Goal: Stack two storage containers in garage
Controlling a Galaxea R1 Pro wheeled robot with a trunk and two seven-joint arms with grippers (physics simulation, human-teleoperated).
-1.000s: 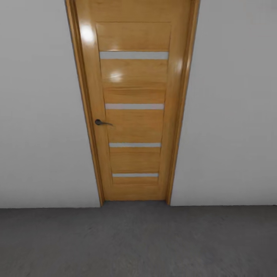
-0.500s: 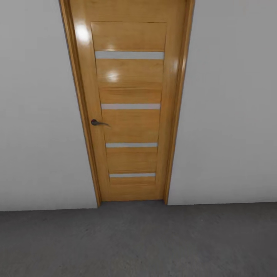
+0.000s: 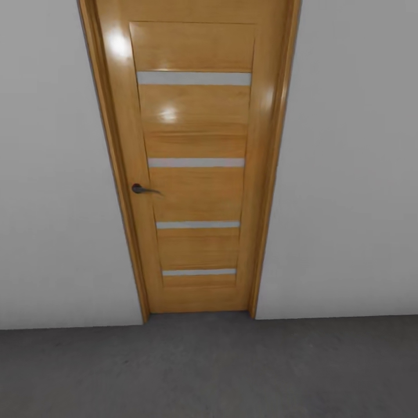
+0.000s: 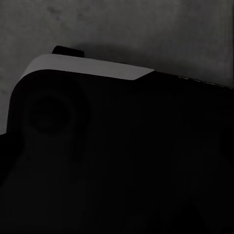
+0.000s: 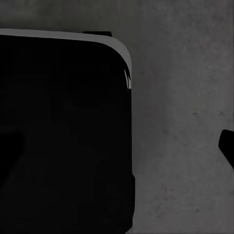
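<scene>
Though shut, door (image 3: 194,162) at floor's (image 3: 209,371) edge.

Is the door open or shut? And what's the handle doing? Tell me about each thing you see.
Door: shut, sitting flush in its frame.
Door handle: level, not pressed down, on the door's left side.
Floor: dark grey, bare in front of the door.
Wall: plain white-grey on both sides of the door.

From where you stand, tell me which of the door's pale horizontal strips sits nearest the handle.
The second strip from the top, just above the dark handle on the wooden door. The other three lie farther up or down.
</scene>
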